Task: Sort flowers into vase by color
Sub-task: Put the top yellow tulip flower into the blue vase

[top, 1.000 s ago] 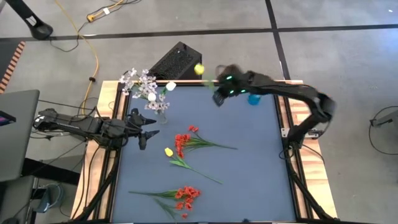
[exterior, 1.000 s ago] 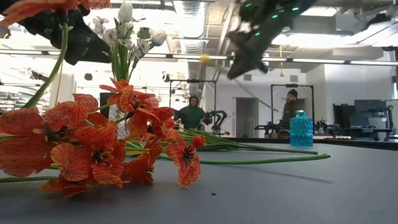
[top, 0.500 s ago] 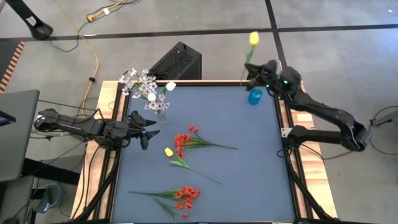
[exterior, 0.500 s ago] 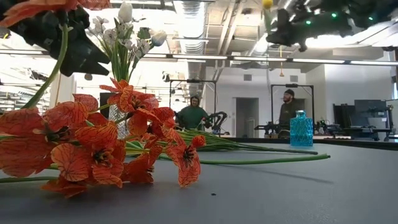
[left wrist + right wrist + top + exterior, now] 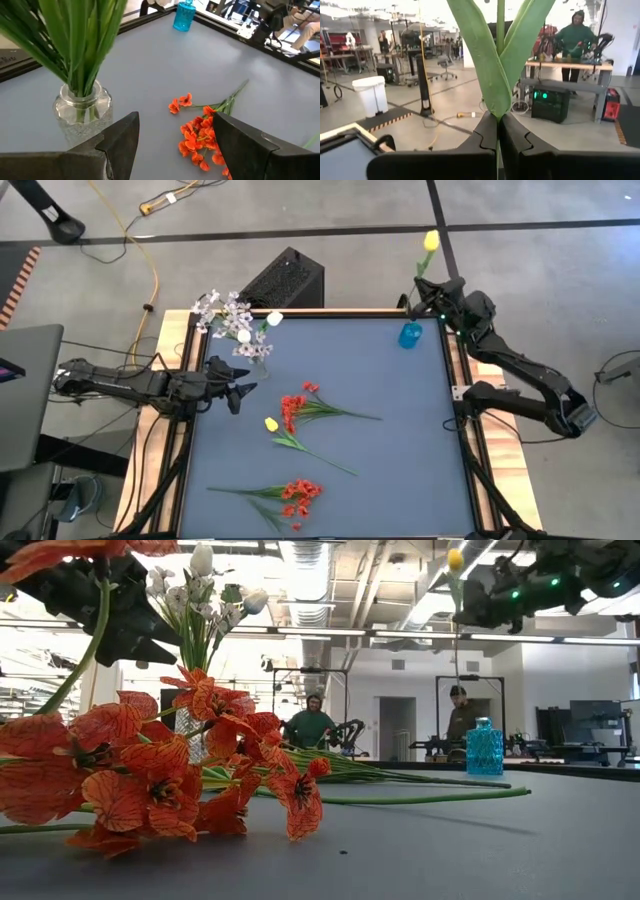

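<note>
My right gripper (image 5: 428, 300) is up over the table's far right corner, shut on a yellow tulip (image 5: 431, 241) whose bloom stands above it (image 5: 455, 560). The small blue vase (image 5: 410, 335) stands on the table just below and nearer. My left gripper (image 5: 240, 392) is open, hovering low beside the clear glass vase (image 5: 80, 112), which holds white tulips and pale sprigs (image 5: 232, 315). Lying flat on the mat are a red cluster (image 5: 295, 410), another yellow tulip (image 5: 271, 424) and a second red cluster (image 5: 300, 498). My right gripper (image 5: 498, 122) pinches the yellow tulip's stem between its two fingers, right where the long green leaves join it (image 5: 498, 111). The fingers come level from the table's right side and lie across the stem. The tulip is lifted clear and stands upright, its lower stem (image 5: 458, 640) hanging below the fingers.
A black box (image 5: 285, 278) sits beyond the far edge. The wooden frame (image 5: 470, 440) borders the mat. A laptop (image 5: 25, 395) lies left of the table. People stand in the room behind. The mat's right half near the blue vase (image 5: 484, 748) is bare.
My right gripper has carried the yellow tulip from above the mat's far middle toward the table's right and far edge, past the blue vase. It has turned, and the tulip has come from slanting to upright. The left arm has moved only slightly.
</note>
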Tool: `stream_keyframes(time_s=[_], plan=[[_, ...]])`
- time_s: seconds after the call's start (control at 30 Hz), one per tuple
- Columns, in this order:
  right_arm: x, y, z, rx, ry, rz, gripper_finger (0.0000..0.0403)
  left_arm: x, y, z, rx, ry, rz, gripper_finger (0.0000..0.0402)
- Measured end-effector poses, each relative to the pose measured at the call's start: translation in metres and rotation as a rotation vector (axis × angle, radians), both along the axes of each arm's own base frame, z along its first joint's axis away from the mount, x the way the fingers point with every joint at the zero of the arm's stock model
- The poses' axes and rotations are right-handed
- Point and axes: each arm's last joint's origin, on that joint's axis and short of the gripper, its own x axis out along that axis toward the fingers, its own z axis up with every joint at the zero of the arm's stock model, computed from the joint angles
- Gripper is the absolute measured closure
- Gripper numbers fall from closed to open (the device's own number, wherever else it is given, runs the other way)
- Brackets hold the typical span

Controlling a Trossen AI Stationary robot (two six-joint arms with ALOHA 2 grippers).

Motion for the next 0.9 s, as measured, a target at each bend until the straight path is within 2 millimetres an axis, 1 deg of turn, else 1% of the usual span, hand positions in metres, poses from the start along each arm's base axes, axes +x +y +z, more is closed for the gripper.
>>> stream_keyframes(time_s=[0.07, 0.2, 0.57, 0.67, 0.9], plan=[[-0.003, 0.004, 0.001, 0.013, 0.007, 0.001, 0.0375, 0.0, 0.0, 0.0, -0.007, -0.005, 0.013, 0.0161], [-0.007, 0.01, -0.004, 0.077, 0.053, 0.002, 0.0375, 0.0, 0.0, 0.0, -0.017, -0.011, 0.021, 0.0161], [-0.009, 0.01, -0.008, 0.085, 0.1, -0.009, 0.0375, 0.0, 0.001, 0.0, -0.012, -0.011, 0.031, 0.0161], [-0.011, 0.009, -0.016, 0.099, 0.109, -0.021, 0.0375, 0.0, 0.001, 0.0, -0.025, -0.018, 0.036, 0.0161], [-0.014, 0.009, -0.046, 0.15, 0.095, -0.036, 0.0375, 0.0, 0.0, 0.0, -0.041, -0.023, 0.031, 0.0161]])
